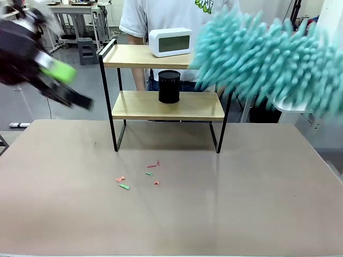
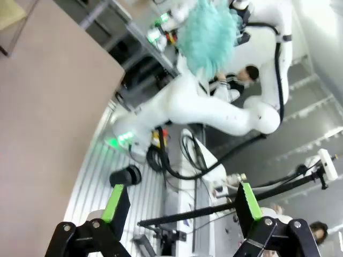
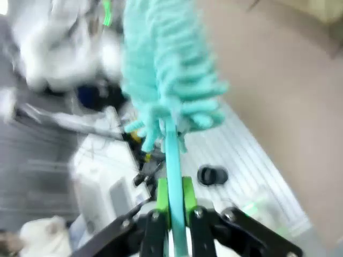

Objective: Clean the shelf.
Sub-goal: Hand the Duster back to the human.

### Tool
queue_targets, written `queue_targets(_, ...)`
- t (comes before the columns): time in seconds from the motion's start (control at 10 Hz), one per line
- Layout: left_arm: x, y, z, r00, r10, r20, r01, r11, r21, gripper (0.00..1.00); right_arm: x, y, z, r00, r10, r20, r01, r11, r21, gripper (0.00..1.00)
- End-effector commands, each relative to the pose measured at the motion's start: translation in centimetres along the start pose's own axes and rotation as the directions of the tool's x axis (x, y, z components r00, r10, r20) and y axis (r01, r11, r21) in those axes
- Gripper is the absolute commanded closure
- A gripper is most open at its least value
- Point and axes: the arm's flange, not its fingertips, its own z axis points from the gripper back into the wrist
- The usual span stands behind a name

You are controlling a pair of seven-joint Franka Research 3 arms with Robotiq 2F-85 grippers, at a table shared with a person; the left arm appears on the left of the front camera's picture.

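Shelf [image 1: 134, 106] sits between the spread left hand [image 2: 179, 202] and the teal duster [image 1: 268, 59] pinched in the right hand [image 3: 174, 195].

Black two-finger left gripper [image 2: 180, 202] with green pads spread wide apart, nothing between, raised high, motion-blurred. Black right gripper [image 3: 174, 195] clamped on thin handle of fluffy teal duster [image 3: 166, 80]; white right arm [image 2: 214, 112] bent.

The shelf [image 1: 134, 106] stands at the far middle of the desk [image 1: 241, 203], with a person [image 1: 161, 13] behind it. A clock [image 1: 170, 42] sits on the top board and a canister [image 1: 169, 86] on the lower board beneath it. Loose scraps [image 1: 124, 186] lie on the desk before the shelf. The duster [image 1: 268, 64], clamped between my right fingers [image 3: 162, 193], is raised before the shelf's right end.
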Motion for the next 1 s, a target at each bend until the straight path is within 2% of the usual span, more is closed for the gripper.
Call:
queue_targets(0.0,-2.6,2.3,2.0,0.991,0.129,-0.03,-0.128,0.991,0.037,0.0,-2.8,-2.5,-2.1,0.998,-0.036,-0.042,0.03,0.989,-0.145,0.87)
queue_targets(0.1,0.0,0.0,0.0,1.0,0.0,0.0,0.0,1.0,0.0,0.0,0.0,0.0,0.0,1.0,0.0,0.0,0.0,1.0,0.0,0.87)
queue_targets(0.2,0.0,0.0,0.0,1.0,0.0,0.0,0.0,1.0,0.0,0.0,-0.4,0.0,-2.1,0.997,-0.002,-0.075,0.0,1.0,-0.022,0.87)
queue_targets(0.3,-1.0,2.2,-1.2,0.997,0.059,-0.042,-0.059,0.998,-0.005,0.0,0.8,-0.7,-3.1,0.986,0.016,-0.166,-0.015,1.0,0.003,0.87)
queue_targets(0.5,1.0,3.3,-4.1,0.997,0.017,-0.074,-0.022,0.997,-0.072,0.0,5.2,-1.7,-5.9,0.934,0.126,-0.335,-0.093,0.989,0.114,0.87)
queue_targets(0.7,1.9,4.5,-6.9,0.987,0.011,-0.159,-0.024,0.996,-0.082,0.0,8.1,-2.2,-7.6,0.884,0.17,-0.435,-0.105,0.98,0.169,0.87)
queue_targets(0.9,2.9,5.2,-10.6,0.975,-0.031,-0.22,0.009,0.995,-0.101,0.0,9.8,-2.9,-10.0,0.86,0.195,-0.472,-0.108,0.973,0.206,0.87)
